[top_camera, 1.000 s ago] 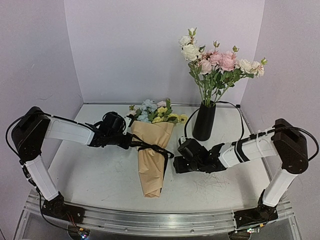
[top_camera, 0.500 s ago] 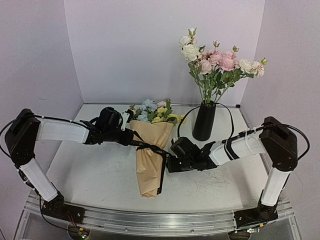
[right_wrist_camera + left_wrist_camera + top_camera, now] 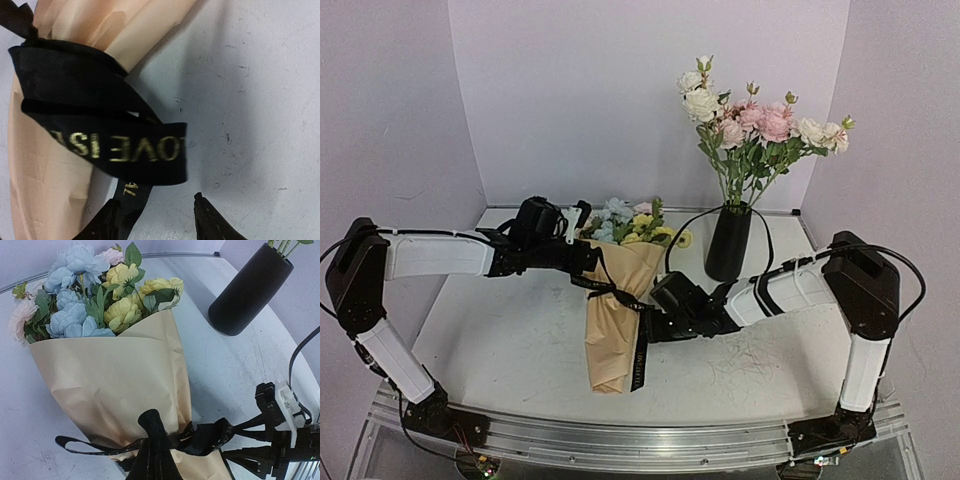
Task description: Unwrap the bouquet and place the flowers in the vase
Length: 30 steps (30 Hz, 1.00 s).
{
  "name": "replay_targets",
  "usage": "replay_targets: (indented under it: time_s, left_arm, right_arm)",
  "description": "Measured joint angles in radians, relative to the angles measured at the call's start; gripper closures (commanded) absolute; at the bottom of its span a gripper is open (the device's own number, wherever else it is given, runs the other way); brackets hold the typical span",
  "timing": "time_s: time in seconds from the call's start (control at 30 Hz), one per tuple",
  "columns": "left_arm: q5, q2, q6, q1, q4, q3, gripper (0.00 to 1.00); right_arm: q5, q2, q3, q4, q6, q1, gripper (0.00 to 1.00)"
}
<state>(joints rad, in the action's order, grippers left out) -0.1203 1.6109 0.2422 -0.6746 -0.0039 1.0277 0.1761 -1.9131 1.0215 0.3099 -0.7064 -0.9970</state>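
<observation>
Ribbon (image 3: 152,437) first: my left gripper (image 3: 586,264) is clamped tight on it and has drawn back and leftward, so the band runs taut from its tips. The bouquet (image 3: 615,325), just right of them, has skewed a little. I judge it still tied, flowers (image 3: 90,305) still wrapped. Its paper (image 3: 115,380) is matte, creased and cone-shaped. The right gripper (image 3: 156,202) has closed in, jaws half apart astride a glossy lettered tail (image 3: 131,192), gripping nothing. The vase (image 3: 728,245), smooth black, stands behind its wrist.
</observation>
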Motion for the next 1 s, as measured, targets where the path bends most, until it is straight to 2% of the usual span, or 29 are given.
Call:
replay_targets:
  time_s: [0.37,0.87,0.93,0.97,1.0]
  left_arm:
    - [-0.019,-0.011,0.024,0.0,-0.023,0.035,1.0]
    - [-0.016,-0.011,0.024,0.0,-0.046,0.035,1.0]
    - [-0.016,-0.011,0.024,0.0,-0.049,0.035,1.0]
    - [-0.015,-0.011,0.024,0.0,-0.049,0.035,1.0]
    - [-0.015,-0.011,0.024,0.0,-0.049,0.035,1.0]
  right_arm:
    - [0.073,-0.084,0.142,-0.106,0.025,-0.032,0.45]
    - [0.091,-0.117,0.173,-0.153,0.086,-0.112,0.45]
    - [0.1,-0.126,0.186,-0.159,0.086,-0.118,0.46]
    - [0.105,-0.132,0.194,-0.163,0.086,-0.121,0.49]
    - [0.111,-0.139,0.204,-0.169,0.085,-0.121,0.56]
